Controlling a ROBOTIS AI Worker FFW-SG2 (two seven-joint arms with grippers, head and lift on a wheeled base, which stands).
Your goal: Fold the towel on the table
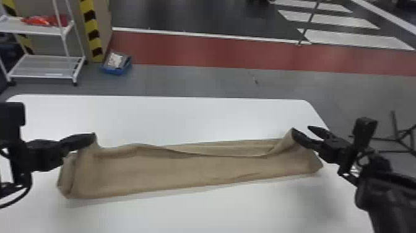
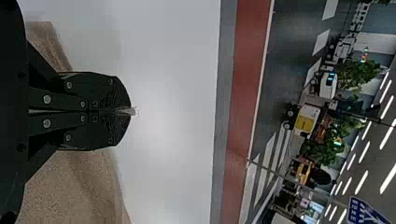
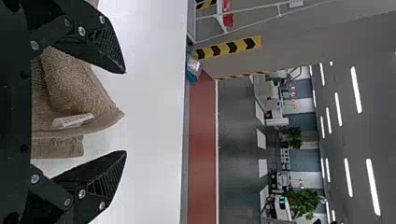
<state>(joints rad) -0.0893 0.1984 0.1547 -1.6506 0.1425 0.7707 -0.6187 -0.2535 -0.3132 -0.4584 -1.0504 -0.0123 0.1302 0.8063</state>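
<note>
The beige towel (image 1: 185,173) lies as a long strip across the white table (image 1: 198,117), its far edge wavy and both far corners raised. At its far left corner my left gripper (image 1: 93,136) is closed on the cloth. In the left wrist view the fingers of that gripper (image 2: 130,112) are pressed together, a wisp of fabric at their tips. By the raised far right corner, my right gripper (image 1: 301,129) has its fingers apart. The right wrist view shows towel cloth (image 3: 70,93) with a white tag (image 3: 72,120) between the spread fingers of this gripper (image 3: 125,112).
Beyond the table stand a white wheeled shelf (image 1: 43,66) at the far left and a blue box (image 1: 116,63) on the floor. Thin black stand legs (image 1: 399,139) are off the table's right side.
</note>
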